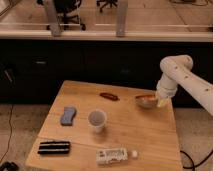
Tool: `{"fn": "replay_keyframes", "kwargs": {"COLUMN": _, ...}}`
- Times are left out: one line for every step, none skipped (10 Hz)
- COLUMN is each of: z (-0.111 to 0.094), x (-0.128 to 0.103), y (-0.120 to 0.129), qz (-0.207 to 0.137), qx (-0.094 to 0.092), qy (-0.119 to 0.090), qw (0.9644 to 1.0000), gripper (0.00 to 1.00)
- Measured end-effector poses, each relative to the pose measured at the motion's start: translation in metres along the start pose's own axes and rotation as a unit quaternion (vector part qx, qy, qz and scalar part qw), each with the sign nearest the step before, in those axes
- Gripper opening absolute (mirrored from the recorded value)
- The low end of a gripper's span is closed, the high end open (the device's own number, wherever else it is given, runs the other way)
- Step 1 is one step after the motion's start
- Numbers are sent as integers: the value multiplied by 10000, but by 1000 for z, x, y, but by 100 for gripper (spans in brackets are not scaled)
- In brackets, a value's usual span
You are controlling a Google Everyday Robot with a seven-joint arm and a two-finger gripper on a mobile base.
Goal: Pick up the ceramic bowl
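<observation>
Bowl position first: the ceramic bowl (pixel 146 100) is sitting at the far right of the wooden table (pixel 135 135), close to its right edge, and it is appearing slightly raised off the surface, though whether it is fully clear of the wood cannot be confirmed. The gripper (pixel 161 102) is sitting at the bowl's right rim, beneath the white arm (pixel 176 76) that is reaching in from the right; the fingers are appearing to be pinching the rim, one inside and one outside, judging by how the bowl is hanging from them. Further out, a small brown snack item (pixel 108 96) is lying to the bowl's left, a translucent white cup (pixel 97 120) is standing near the table's middle, a blue sponge (pixel 68 115) is lying at the left, a black ribbed object (pixel 54 147) is resting at the front left corner, and a clear plastic bottle (pixel 114 155) is lying on its side along the front edge. Recommended handling, as a judgement: lifting straight up and slowly, keeping the bowl level, since a rim grip on glossy ceramic is likely to slip or swing under any tilt.
</observation>
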Motion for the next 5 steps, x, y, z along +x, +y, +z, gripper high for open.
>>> {"fn": "replay_keyframes", "kwargs": {"z": -2, "x": 1, "y": -1, "qz": -8, "qx": 6, "qy": 13, "qw": 10000, "gripper": 0}}
{"fn": "replay_keyframes", "kwargs": {"z": -3, "x": 1, "y": -1, "qz": -17, "qx": 7, "qy": 19, "qw": 10000, "gripper": 0}}
{"fn": "replay_keyframes", "kwargs": {"z": -5, "x": 2, "y": -2, "qz": -33, "qx": 8, "qy": 22, "qw": 10000, "gripper": 0}}
{"fn": "replay_keyframes", "kwargs": {"z": -6, "x": 1, "y": -3, "qz": -49, "qx": 2, "qy": 20, "qw": 10000, "gripper": 0}}
{"fn": "replay_keyframes", "kwargs": {"z": -9, "x": 0, "y": -4, "qz": -63, "qx": 9, "qy": 22, "qw": 10000, "gripper": 0}}
